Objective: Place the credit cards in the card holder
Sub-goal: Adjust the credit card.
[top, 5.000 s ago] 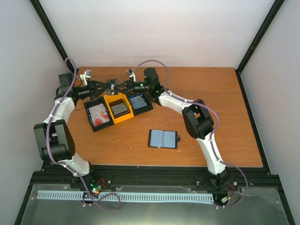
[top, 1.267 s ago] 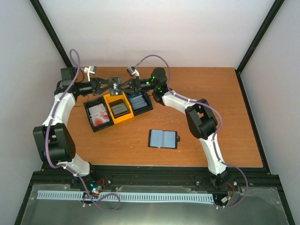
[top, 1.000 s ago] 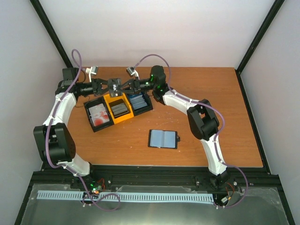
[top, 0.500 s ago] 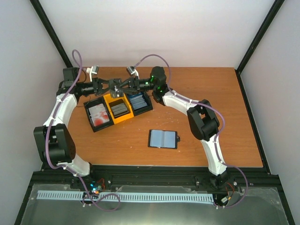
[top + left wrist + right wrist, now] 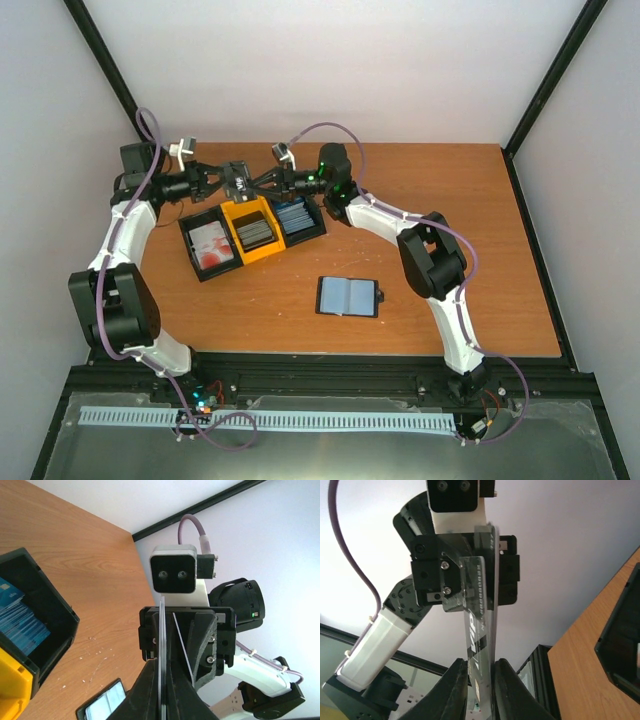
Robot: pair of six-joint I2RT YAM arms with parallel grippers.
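Observation:
Both grippers meet in the air above the bins and hold a few grey credit cards (image 5: 238,181) between them. My left gripper (image 5: 222,180) is shut on the cards, which show edge-on (image 5: 162,645) between its fingers. One thin card (image 5: 183,645) leans away toward the right gripper (image 5: 210,640) facing it. My right gripper (image 5: 256,182) is closing on a grey printed card (image 5: 479,615), which also sits in the left gripper (image 5: 465,575) opposite. The card holder (image 5: 349,296), a black wallet, lies open on the table, with its corner in the left wrist view (image 5: 102,706).
Three bins stand in a row under the grippers: a black one with white-and-red cards (image 5: 208,246), a yellow one with grey cards (image 5: 253,232), and a black one with blue cards (image 5: 298,218), also in the left wrist view (image 5: 20,622). A wall stands behind the table.
Both grippers, joined on the cards, have risen a little. The left arm and the right arm rose together. The wallet and bins have not moved.

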